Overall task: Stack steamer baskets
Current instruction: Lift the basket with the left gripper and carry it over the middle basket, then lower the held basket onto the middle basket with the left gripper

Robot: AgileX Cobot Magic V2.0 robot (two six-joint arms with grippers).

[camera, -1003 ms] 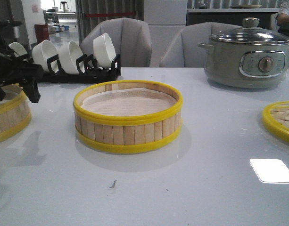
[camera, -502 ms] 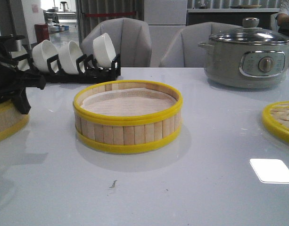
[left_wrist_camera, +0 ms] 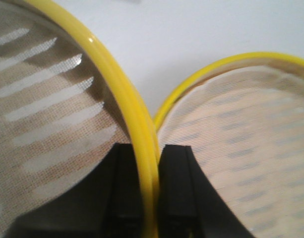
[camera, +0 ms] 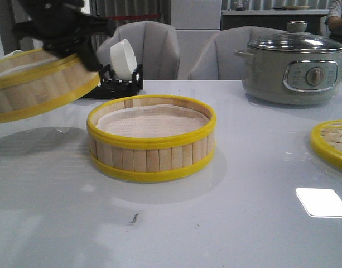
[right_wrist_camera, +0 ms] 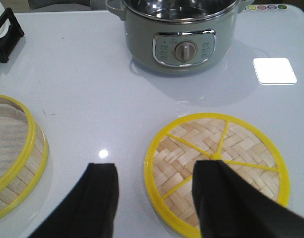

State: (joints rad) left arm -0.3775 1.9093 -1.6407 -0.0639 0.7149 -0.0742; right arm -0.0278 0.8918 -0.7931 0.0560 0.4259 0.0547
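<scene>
One steamer basket (camera: 151, 137) with pale slats and yellow bands stands on the white table at the middle. A second steamer basket (camera: 37, 86) hangs tilted in the air at the upper left, a little left of and higher than the first. My left gripper (camera: 88, 56) is shut on its right rim. In the left wrist view the yellow rim (left_wrist_camera: 142, 148) runs between the black fingers (left_wrist_camera: 122, 198), and the lined inside of the standing basket (left_wrist_camera: 241, 144) lies below. My right gripper (right_wrist_camera: 156, 181) is open and holds nothing, over the left edge of a woven lid (right_wrist_camera: 231, 148).
A grey electric pot (camera: 296, 67) with a glass lid stands at the back right. The woven yellow-rimmed lid (camera: 332, 142) lies at the right edge. A black rack (camera: 120, 81) with a white bowl (camera: 124, 58) stands behind the held basket. Grey chairs (camera: 154, 47) line the far side.
The left gripper has lifted the left basket off the table, up and toward the middle basket; it now hangs tilted in front of the bowl rack.
</scene>
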